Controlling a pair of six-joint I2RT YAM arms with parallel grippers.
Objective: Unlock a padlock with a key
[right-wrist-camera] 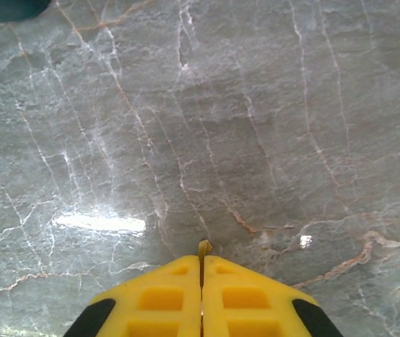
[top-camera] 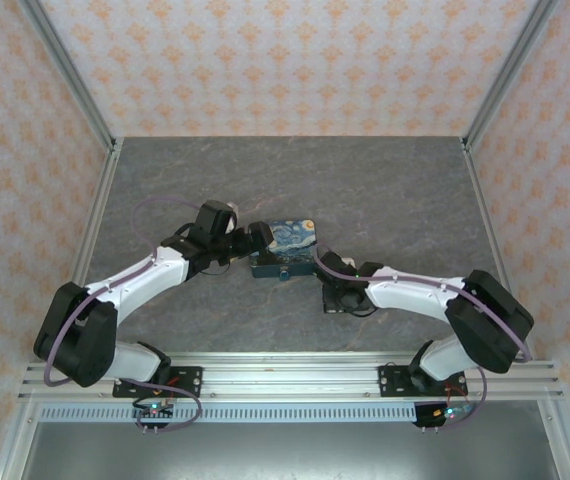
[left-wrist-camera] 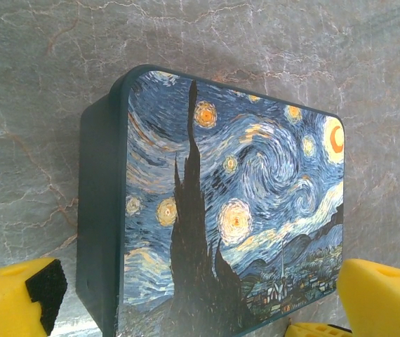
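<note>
The padlock (top-camera: pixel 287 245), small and blue, is on the front of a flat box printed with a blue and yellow starry night and with dark blue sides, on the grey marble table. In the left wrist view the box (left-wrist-camera: pixel 235 203) sits between my yellow fingers (left-wrist-camera: pixel 382 298), which stand wide apart on either side of it without touching. My left gripper (top-camera: pixel 255 240) is open at the box's left end. My right gripper (top-camera: pixel 340 295) is low over the table, in front and to the right of the padlock. The right gripper (right-wrist-camera: pixel 201 256) is shut, and a thin sliver, the key (right-wrist-camera: pixel 204 246), pokes out between its tips.
The marble table (top-camera: pixel 395 190) stretches back behind the padlock to patterned walls and metal frame posts. A dark blue corner of the box (right-wrist-camera: pixel 3 7) shows at the top left of the right wrist view. An aluminium rail (top-camera: pixel 285 375) runs along the near edge.
</note>
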